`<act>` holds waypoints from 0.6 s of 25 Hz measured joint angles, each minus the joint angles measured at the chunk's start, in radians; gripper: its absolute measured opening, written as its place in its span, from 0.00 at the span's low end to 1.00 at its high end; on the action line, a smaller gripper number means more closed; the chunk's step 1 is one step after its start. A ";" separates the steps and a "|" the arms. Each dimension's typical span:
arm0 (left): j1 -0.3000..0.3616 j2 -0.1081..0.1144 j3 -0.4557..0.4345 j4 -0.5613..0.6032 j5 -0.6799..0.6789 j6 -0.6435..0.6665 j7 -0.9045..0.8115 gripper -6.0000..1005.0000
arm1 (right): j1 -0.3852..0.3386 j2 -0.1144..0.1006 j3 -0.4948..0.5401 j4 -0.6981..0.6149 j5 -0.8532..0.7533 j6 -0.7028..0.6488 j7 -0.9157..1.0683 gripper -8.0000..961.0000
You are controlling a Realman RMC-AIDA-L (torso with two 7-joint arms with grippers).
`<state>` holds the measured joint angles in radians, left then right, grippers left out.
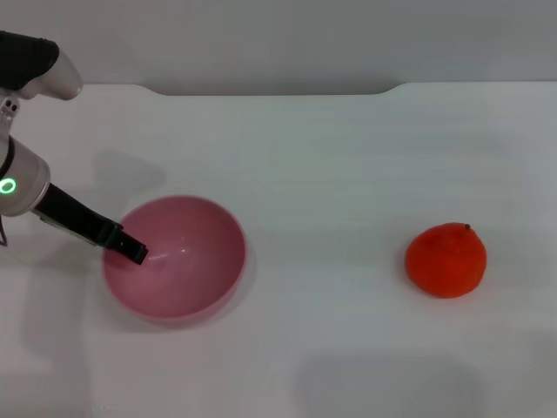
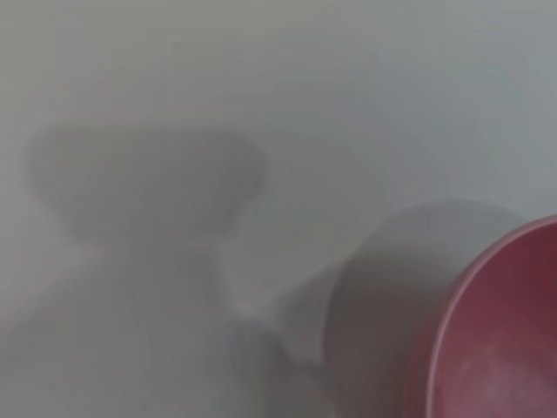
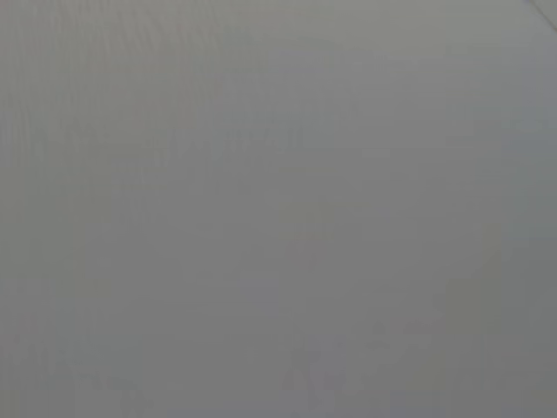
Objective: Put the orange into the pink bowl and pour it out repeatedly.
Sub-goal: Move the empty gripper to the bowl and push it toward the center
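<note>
2 task things: the orange (image 1: 446, 259) and the pink bowl (image 1: 174, 259) are lying well apart on the white table (image 1: 331, 157).
Landmark: all places below are being given from the pink bowl.
Orange position: it is sitting on the table well off toward the robot's right of the bowl, touching nothing, stem nub facing up and away.
Orange handling: judged light, firm but slightly yielding, with a lumpy skin that should give good friction; it is round, so it may roll if nudged. A hold across its widest middle looks safest, without squeezing hard.
Bowl state: it is standing upright and holding nothing.
Bowl handling: judged light, stiff and glossy, so likely slippery and easy to push along the table; the rim is the natural place to pinch.
Left gripper (image 1: 132, 251): its dark finger is sitting at the bowl's rim on the robot's left side, tip reaching inside; whether it is pinching the wall I cannot tell.
Right gripper: it is not showing in any view.
Surface: the table is plain, smooth and white, likely offering little grip under the bowl.
Room: a pale wall (image 1: 287, 39) is running behind the table's far edge, beyond the bowl.
</note>
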<state>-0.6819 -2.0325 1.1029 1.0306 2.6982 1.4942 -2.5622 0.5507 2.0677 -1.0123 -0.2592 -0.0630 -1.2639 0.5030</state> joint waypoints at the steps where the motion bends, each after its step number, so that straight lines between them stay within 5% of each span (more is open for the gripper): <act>1: 0.000 0.000 0.000 0.000 0.000 -0.003 0.001 0.79 | 0.000 0.000 0.000 0.000 0.000 0.000 0.000 0.55; 7: -0.004 -0.001 -0.001 -0.001 0.001 -0.019 -0.005 0.78 | -0.003 0.002 0.000 0.000 0.000 0.000 0.000 0.55; 15: -0.007 -0.001 0.008 -0.002 0.002 -0.024 0.003 0.51 | -0.005 0.002 0.000 0.000 0.001 0.000 0.000 0.55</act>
<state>-0.6888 -2.0339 1.1106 1.0285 2.6998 1.4702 -2.5589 0.5461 2.0693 -1.0123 -0.2592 -0.0622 -1.2639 0.5030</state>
